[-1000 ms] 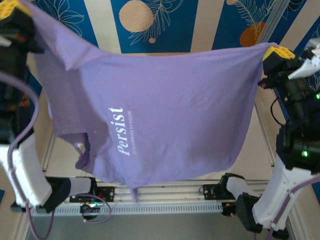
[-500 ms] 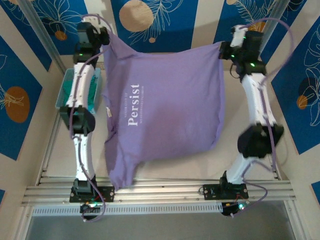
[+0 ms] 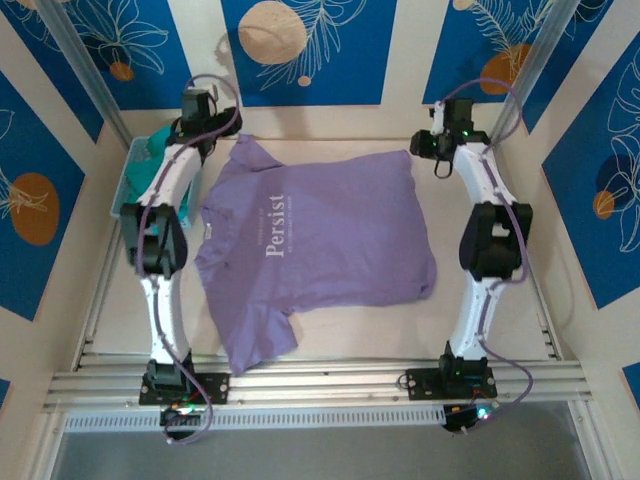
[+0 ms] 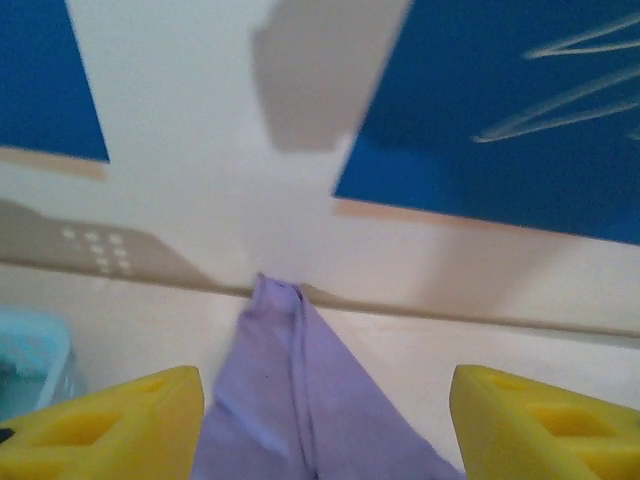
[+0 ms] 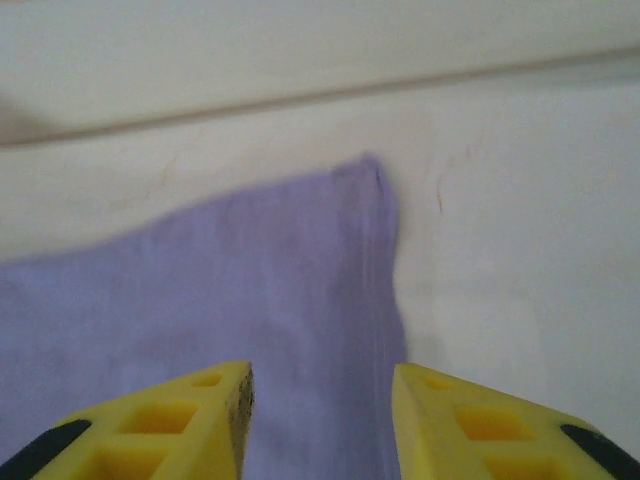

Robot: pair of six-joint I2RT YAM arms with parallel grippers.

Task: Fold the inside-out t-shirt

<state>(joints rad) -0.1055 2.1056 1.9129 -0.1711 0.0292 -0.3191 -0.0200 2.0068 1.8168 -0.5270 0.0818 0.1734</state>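
Observation:
The lavender t-shirt (image 3: 330, 240) lies spread flat on the table, white "Persist" print facing up, collar to the left and hem to the right. My left gripper (image 3: 212, 128) sits at the shirt's far left corner. It is open, and a bunched point of cloth (image 4: 290, 390) lies between its yellow fingers (image 4: 110, 420) without being pinched. My right gripper (image 3: 428, 148) hovers at the far right hem corner (image 5: 350, 230). It is open too, with the cloth (image 5: 250, 300) flat beneath its fingertips.
A light blue bin (image 3: 140, 175) holding a teal-green garment stands at the far left, beside the left arm; its rim (image 4: 35, 345) shows in the left wrist view. The back wall rises just beyond both grippers. Metal rails (image 3: 320, 385) run along the near edge.
The shirt hung stretched in the air between both shut grippers. The arms swung forward and down, laid it flat on the table, and both grippers opened off the cloth.

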